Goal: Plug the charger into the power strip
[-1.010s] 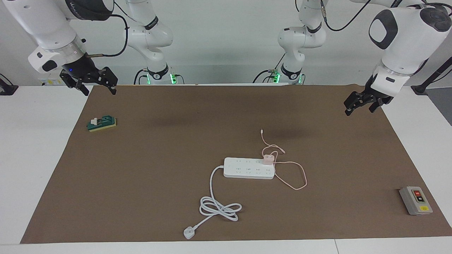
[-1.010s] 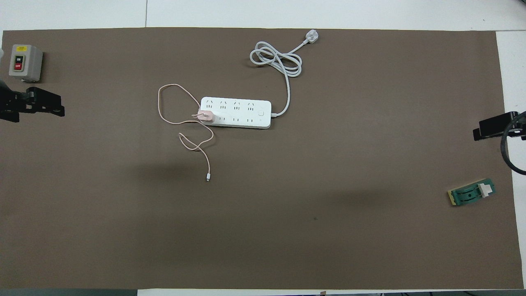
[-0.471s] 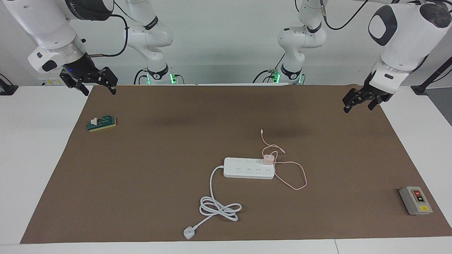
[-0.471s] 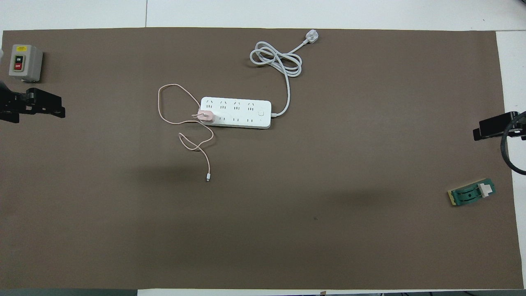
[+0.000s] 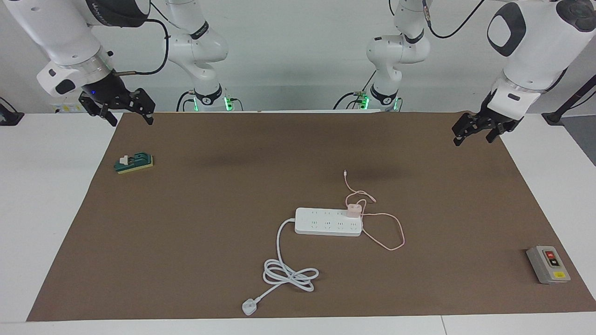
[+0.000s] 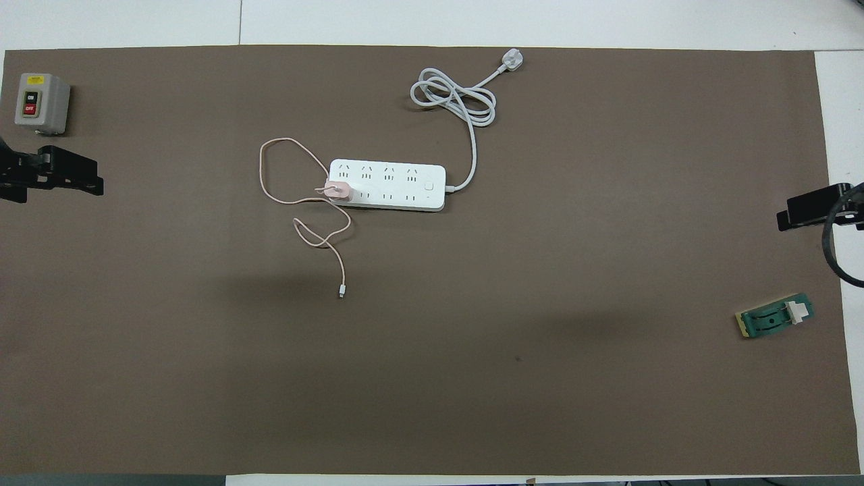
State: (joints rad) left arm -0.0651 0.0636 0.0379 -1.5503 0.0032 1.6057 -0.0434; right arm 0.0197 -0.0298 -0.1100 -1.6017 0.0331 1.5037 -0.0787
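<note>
The long white power strip [image 5: 326,222] [image 6: 398,185] lies flat near the middle of the brown mat. The small pale-pink charger [image 5: 354,210] [image 6: 335,191] sits on the strip's end socket toward the left arm's end, and its thin pink cable [image 5: 393,232] [image 6: 270,175] loops on the mat beside it. My left gripper [image 5: 472,138] [image 6: 67,178] hangs open and holds nothing over the mat's edge at the left arm's end. Over the mat's edge at the other end, my right gripper [image 5: 132,121] [image 6: 803,210] is open and holds nothing too.
The strip's thick white cord [image 5: 288,274] coils farther from the robots and ends in a three-pin plug [image 5: 249,307] [image 6: 513,61]. A grey switch box [image 5: 548,264] [image 6: 40,102] stands at the left arm's end. A green block [image 5: 135,163] [image 6: 776,318] lies below the right gripper.
The left gripper has risen a little and drawn back toward its end of the table. The right arm, the charger and the strip have not moved.
</note>
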